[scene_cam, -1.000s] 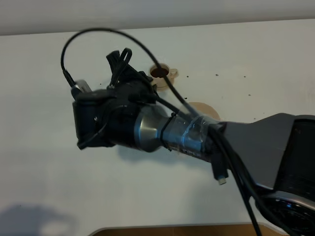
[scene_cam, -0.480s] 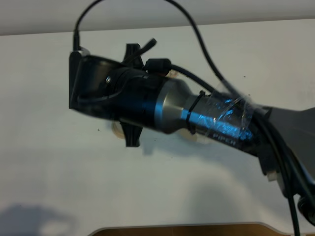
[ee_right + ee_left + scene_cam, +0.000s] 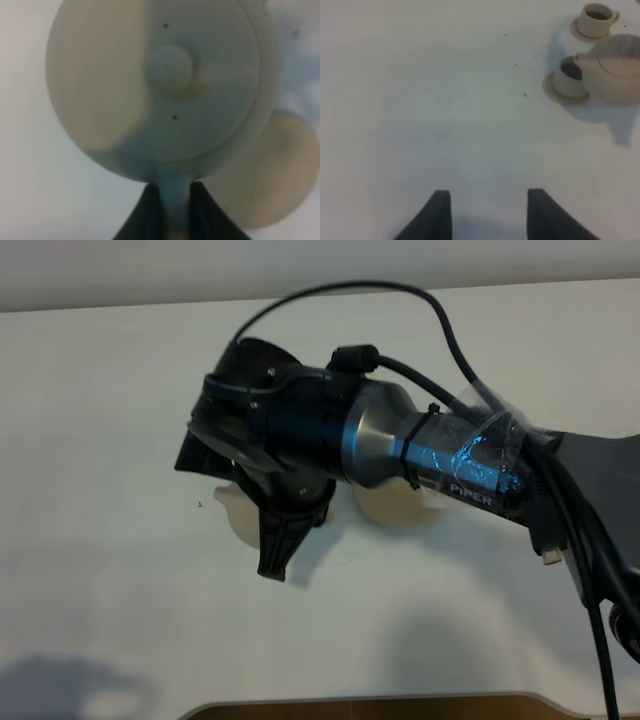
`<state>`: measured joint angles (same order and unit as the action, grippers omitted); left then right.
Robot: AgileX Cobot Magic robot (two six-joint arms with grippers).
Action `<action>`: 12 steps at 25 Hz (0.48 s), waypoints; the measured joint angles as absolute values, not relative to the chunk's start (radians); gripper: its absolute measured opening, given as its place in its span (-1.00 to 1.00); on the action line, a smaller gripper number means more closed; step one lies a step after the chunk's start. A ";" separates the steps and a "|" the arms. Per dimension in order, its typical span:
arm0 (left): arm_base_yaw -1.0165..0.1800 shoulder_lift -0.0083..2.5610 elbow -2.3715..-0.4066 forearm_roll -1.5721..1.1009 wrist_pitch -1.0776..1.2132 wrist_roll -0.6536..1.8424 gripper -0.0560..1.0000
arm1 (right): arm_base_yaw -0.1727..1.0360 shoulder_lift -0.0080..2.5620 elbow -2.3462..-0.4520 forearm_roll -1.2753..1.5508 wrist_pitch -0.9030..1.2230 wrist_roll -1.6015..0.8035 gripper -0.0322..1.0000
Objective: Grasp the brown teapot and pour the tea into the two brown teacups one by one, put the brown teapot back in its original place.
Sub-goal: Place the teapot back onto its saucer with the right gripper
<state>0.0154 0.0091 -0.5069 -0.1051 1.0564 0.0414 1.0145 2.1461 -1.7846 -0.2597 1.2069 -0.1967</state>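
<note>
The right arm is swinging lower across the desk (image 3: 420, 100); its right end effector (image 3: 170, 210) is clamped on the brown teapot (image 3: 617, 67) handle, spout over the near teacup (image 3: 569, 77). The left end effector (image 3: 487, 212) is hanging open, empty.

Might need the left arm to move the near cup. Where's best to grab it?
Judging from the left wrist view, grip the near cup across its rim from straight above, once the teapot clears. Its spout hangs over the cup, the cup's handle isn't visible, and the open rim offers the only clear hold.
</note>
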 joint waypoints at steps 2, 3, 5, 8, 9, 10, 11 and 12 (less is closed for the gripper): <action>0.015 0.009 -0.507 -0.105 1.056 0.041 -0.21 | 1.015 2.146 -1.754 -0.251 1.174 -0.187 -0.71; 0.015 0.009 -0.507 -0.105 1.056 0.041 -0.21 | 1.012 2.146 -1.737 -0.249 1.153 -0.181 -0.71; 0.015 0.009 -0.507 -0.105 1.056 0.041 -0.21 | 1.009 2.146 -1.703 -0.244 1.101 -0.173 -0.71; 0.015 0.009 -0.507 -0.105 1.056 0.041 -0.21 | 0.998 2.146 -1.664 -0.228 1.051 -0.169 -0.71; 0.015 0.009 -0.507 -0.105 1.056 0.041 -0.21 | 0.995 2.143 -1.660 -0.226 1.052 -0.169 -0.71; 0.015 0.009 -0.507 -0.105 1.056 0.041 -0.21 | 0.994 2.136 -1.656 -0.225 1.055 -0.169 -0.71; 0.015 0.009 -0.507 -0.105 1.056 0.041 -0.21 | 0.992 2.126 -1.656 -0.225 1.057 -0.169 -0.71; 0.015 0.009 -0.507 -0.105 1.056 0.041 -0.21 | 0.990 2.110 -1.656 -0.229 1.059 -0.169 -0.71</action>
<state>0.0154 0.0091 -0.5069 -0.1051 1.0564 0.0414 0.9903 2.1102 -1.6557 -0.2290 1.0587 -0.1685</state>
